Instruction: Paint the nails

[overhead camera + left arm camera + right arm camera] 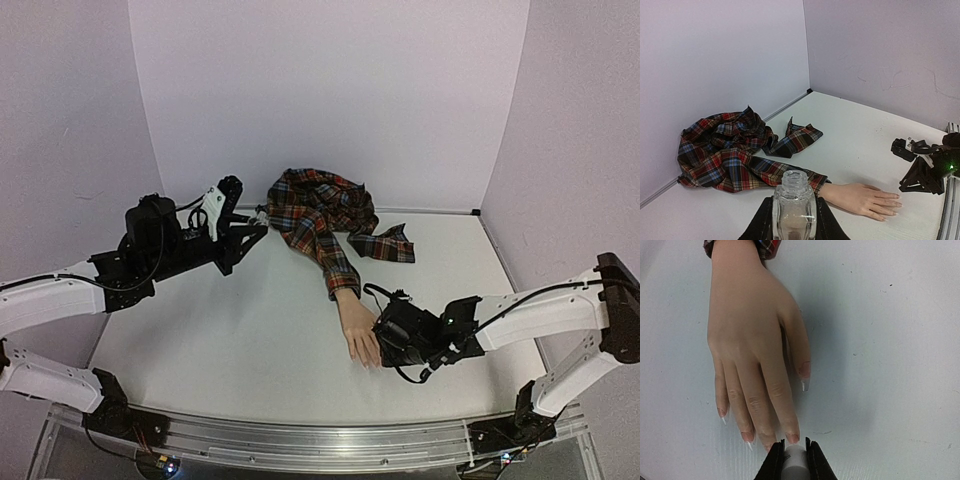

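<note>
No text, label or number is legible

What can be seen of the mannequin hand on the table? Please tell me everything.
The mannequin hand is pale peach, smooth like plastic or rubber, with five slim fingers and long, clear-tipped nails. It lies flat, palm down, on the white table, fingers slightly spread. Its wrist goes into a red-blue plaid sleeve. The right gripper, shut on a white cylinder, sits at its fingertips; contact is unclear.
</note>
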Robot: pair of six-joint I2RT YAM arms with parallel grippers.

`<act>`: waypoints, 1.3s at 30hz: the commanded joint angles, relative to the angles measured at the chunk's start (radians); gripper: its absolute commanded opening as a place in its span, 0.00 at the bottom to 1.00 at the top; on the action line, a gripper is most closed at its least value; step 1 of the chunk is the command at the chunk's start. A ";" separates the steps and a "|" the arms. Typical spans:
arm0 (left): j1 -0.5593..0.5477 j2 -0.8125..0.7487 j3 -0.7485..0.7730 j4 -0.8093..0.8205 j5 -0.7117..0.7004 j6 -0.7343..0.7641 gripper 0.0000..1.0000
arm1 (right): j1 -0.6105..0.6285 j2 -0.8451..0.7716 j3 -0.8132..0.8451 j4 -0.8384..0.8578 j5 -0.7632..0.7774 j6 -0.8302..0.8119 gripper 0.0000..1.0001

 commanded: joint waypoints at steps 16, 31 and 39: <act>0.008 -0.003 0.007 0.044 -0.009 0.012 0.00 | -0.007 -0.007 0.013 0.019 0.005 0.009 0.00; 0.008 -0.001 0.007 0.043 -0.004 0.010 0.00 | -0.008 -0.020 -0.001 -0.005 0.034 0.041 0.00; 0.008 -0.003 0.007 0.042 -0.004 0.010 0.00 | -0.010 -0.005 0.007 -0.008 0.030 0.035 0.00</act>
